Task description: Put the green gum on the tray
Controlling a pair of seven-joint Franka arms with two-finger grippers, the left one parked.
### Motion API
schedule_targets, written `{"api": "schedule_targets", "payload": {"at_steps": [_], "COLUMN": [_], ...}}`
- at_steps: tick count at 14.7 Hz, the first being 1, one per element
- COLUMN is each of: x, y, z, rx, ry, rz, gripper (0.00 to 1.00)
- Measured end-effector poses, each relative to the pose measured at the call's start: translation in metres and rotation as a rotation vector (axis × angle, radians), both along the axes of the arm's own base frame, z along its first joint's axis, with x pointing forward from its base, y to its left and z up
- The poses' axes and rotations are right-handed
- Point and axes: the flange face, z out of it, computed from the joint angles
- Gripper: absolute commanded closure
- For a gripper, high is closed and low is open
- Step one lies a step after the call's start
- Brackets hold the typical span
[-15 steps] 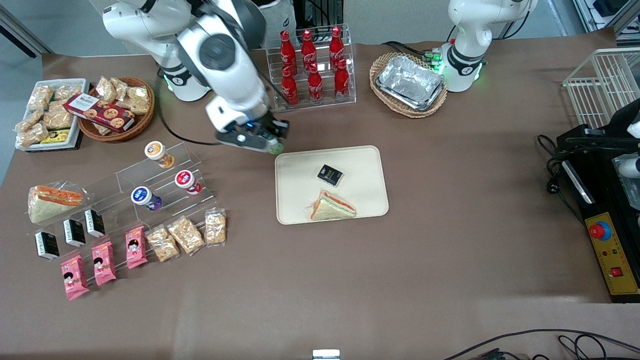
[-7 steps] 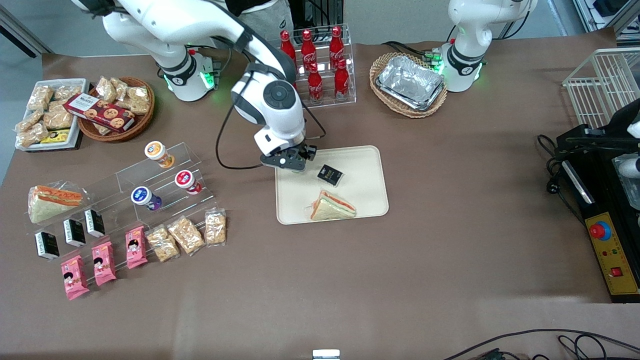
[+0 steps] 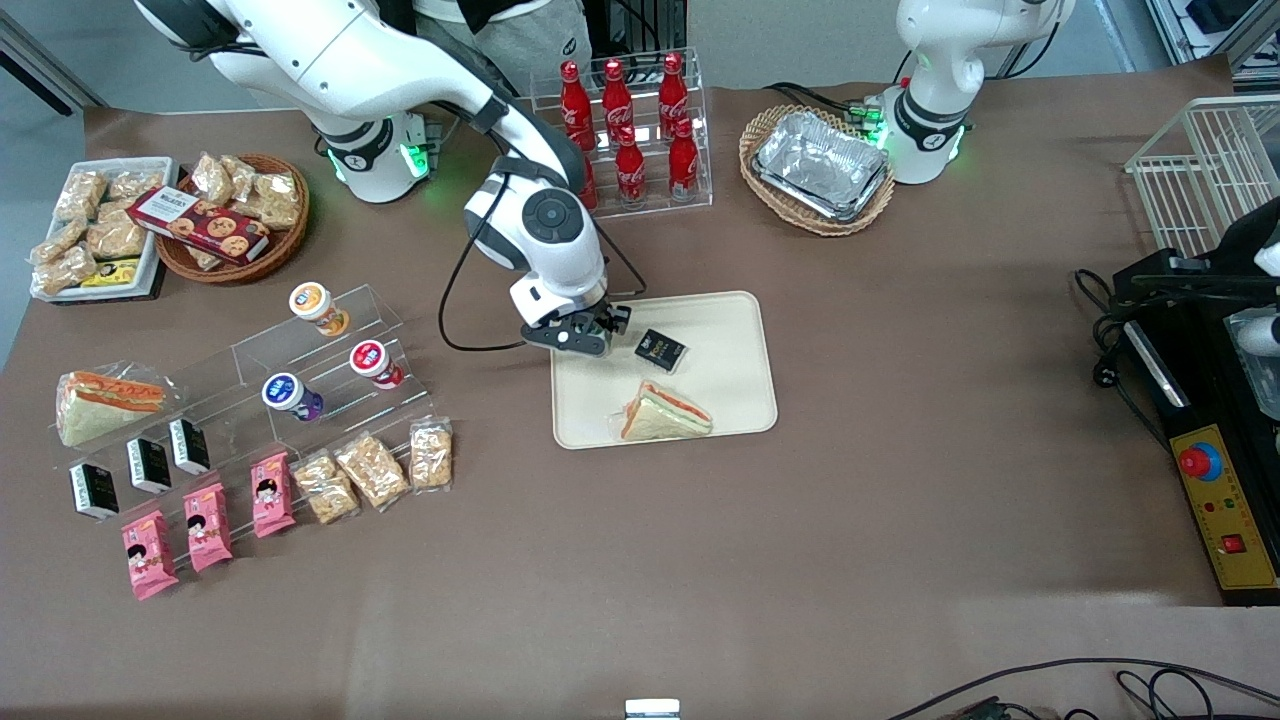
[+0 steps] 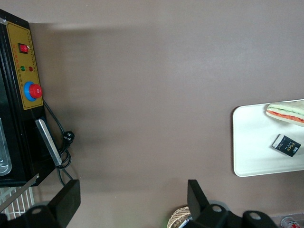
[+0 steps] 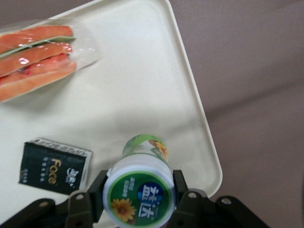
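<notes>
From my remote station: the sandwich (image 3: 665, 412) in clear wrap lies on the tray (image 3: 735, 330) nearer the front camera than my gripper (image 3: 580, 335), and a small black packet (image 3: 660, 349) sits just beside the gripper on the same tray. The gripper hangs low over the tray's corner, jaws clamped on the green gum (image 5: 140, 187); the wrist view shows the bottle's white lid with green rim pinched between the two fingers (image 5: 183, 202), its green body pointing down at the cream surface. I judge the carry done and the task most of the way through. What remains is to set the bottle down, which I cannot confirm has touched the tray, then release and lift clear.
</notes>
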Motion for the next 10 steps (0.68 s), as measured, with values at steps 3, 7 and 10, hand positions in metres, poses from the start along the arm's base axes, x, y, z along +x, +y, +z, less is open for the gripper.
{"api": "schedule_targets", "payload": {"at_steps": [3,7,10], "x": [-0.002,-0.004,-0.004], "y": [-0.012,-0.017,-0.017], "z": [-0.018,-0.024,-0.024], "rx": [0.021,0.022,0.023], "ry": [-0.009,-0.007,-0.007], "rz": [-0.014,-0.017,-0.018], "gripper": [0.84,0.00,0.00]}}
